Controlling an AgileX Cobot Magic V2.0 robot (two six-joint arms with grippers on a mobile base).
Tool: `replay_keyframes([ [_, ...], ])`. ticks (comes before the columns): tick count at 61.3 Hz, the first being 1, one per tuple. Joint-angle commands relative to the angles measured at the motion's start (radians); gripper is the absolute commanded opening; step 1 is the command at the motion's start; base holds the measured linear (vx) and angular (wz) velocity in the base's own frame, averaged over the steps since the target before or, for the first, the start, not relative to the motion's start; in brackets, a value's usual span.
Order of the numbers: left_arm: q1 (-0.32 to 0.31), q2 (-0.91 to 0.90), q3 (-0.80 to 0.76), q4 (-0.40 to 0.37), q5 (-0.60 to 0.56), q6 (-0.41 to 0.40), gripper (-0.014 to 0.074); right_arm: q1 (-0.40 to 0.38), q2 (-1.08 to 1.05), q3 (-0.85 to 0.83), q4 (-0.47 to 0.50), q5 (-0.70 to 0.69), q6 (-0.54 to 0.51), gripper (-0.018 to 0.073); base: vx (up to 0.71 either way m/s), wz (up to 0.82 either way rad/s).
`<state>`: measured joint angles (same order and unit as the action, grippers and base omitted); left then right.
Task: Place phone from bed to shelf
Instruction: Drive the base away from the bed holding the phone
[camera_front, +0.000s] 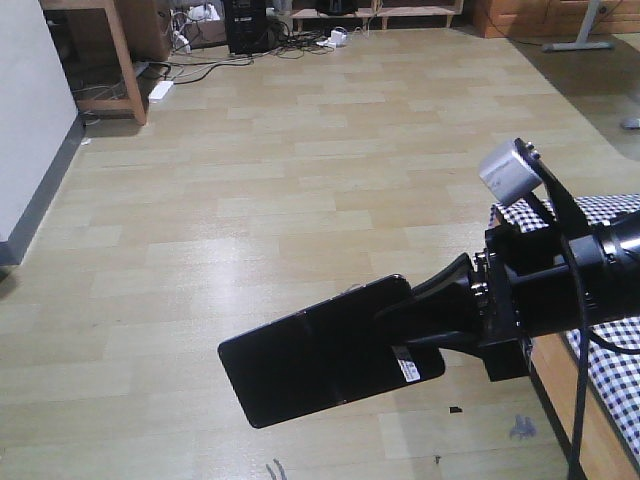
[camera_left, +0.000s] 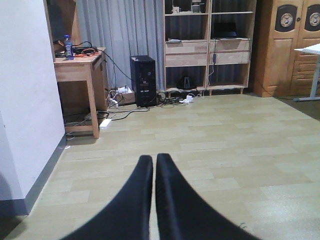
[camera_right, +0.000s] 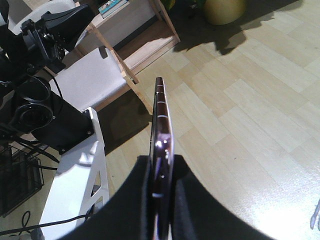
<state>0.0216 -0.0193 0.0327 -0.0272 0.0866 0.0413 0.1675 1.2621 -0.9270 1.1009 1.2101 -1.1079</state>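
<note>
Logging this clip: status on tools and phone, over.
Right tool shut on phone, held over floor, off the bed. Left tool shut, empty. No obstruction seen.

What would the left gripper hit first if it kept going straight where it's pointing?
Nothing close: the left gripper points over open floor; first in line is probably the black computer tower.
</note>
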Motion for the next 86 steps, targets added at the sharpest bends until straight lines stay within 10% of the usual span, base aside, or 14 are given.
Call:
replay_keyframes([
  [1, -0.005, -0.006, -0.025, -0.010, -0.071, -0.009, 0.0001, -0.001, -0.026, -0.024, 0.080, 0.078, -0.006, -0.0002, 0.09, 0.06],
  [86, -0.005, -0.006, -0.025, -0.010, -0.071, -0.009, 0.0001, -0.001, -0.026, -0.024, 0.081, 0.078, -0.006, -0.0002, 0.30, 0.01],
])
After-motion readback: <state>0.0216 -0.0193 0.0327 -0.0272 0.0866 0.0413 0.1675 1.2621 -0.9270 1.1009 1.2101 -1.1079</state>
